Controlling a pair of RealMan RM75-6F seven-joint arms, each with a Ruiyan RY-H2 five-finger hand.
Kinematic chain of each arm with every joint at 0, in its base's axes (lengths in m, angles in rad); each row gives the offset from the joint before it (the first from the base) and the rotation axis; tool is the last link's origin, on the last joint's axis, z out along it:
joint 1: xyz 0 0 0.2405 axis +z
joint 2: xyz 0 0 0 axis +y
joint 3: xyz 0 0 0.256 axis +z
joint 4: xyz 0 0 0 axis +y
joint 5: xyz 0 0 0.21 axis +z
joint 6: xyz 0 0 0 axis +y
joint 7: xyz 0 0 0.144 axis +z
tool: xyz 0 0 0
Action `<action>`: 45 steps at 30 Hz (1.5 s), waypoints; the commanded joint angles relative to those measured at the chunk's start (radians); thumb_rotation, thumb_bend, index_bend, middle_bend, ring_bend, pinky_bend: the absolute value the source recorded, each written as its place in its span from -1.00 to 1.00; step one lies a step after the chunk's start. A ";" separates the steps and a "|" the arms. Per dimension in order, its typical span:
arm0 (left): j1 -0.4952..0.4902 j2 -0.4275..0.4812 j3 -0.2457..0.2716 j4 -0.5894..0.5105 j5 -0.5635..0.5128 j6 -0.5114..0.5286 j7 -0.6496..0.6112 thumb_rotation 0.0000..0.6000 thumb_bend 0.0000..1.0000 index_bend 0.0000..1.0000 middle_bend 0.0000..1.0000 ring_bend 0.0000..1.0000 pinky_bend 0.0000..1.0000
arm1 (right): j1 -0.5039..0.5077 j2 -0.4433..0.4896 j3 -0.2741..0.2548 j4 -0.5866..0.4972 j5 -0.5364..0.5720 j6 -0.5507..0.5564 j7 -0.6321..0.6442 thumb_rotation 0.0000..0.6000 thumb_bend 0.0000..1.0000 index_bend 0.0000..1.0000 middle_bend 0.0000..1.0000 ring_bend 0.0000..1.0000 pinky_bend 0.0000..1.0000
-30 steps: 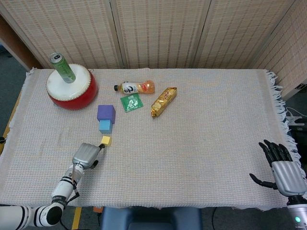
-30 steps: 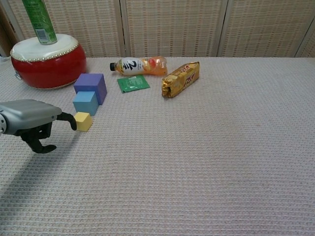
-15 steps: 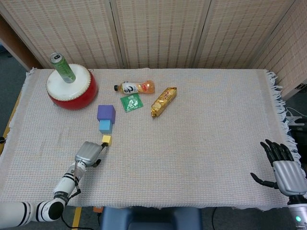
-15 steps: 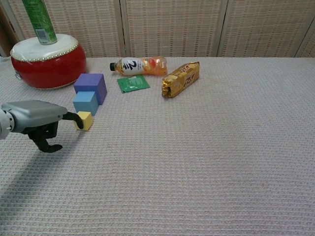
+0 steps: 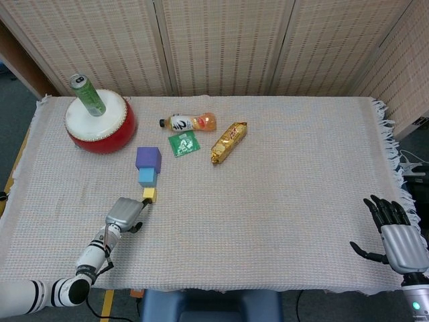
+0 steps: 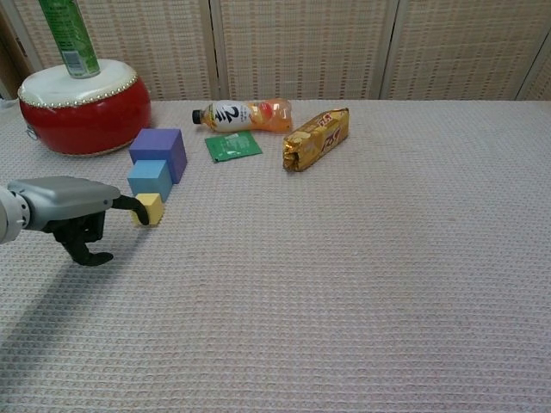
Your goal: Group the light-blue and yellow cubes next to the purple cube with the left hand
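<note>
The purple cube (image 5: 148,158) (image 6: 159,152) stands left of the cloth's centre, and the light-blue cube (image 5: 147,176) (image 6: 150,180) touches its near side. Just in front of those sits the small yellow cube (image 5: 149,194) (image 6: 150,207), close to the light-blue one. My left hand (image 5: 124,212) (image 6: 65,200) lies low on the cloth at the near left. One finger reaches out and touches the yellow cube's near-left side, while the others curl under and hold nothing. At the near right edge, my right hand (image 5: 395,238) has its fingers spread and is empty.
A red drum (image 5: 100,121) with a green can (image 5: 88,94) on top stands at the far left. Behind and right of the cubes lie a small bottle (image 5: 189,122), a green packet (image 5: 183,143) and a gold snack bar (image 5: 228,141).
My left hand has slid forward and nudged the yellow cube up towards the light-blue cube. The right hand has barely moved.
</note>
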 commanded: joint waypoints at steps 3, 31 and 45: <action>-0.002 0.002 -0.009 0.003 -0.002 -0.018 -0.028 1.00 -0.20 -0.62 1.00 1.00 1.00 | 0.000 0.001 0.000 -0.001 -0.001 -0.001 -0.002 0.16 -1.00 -1.00 -1.00 -1.00 -1.00; -0.033 0.008 -0.032 0.070 -0.085 -0.074 -0.091 1.00 -0.20 -0.67 1.00 1.00 1.00 | -0.001 0.004 -0.002 -0.004 -0.004 0.002 0.000 0.15 -1.00 -1.00 -1.00 -1.00 -1.00; -0.039 0.009 -0.018 0.070 -0.095 -0.072 -0.093 1.00 -0.20 -0.64 1.00 1.00 1.00 | -0.002 0.005 -0.002 -0.005 -0.003 0.003 0.001 0.15 -1.00 -1.00 -1.00 -1.00 -1.00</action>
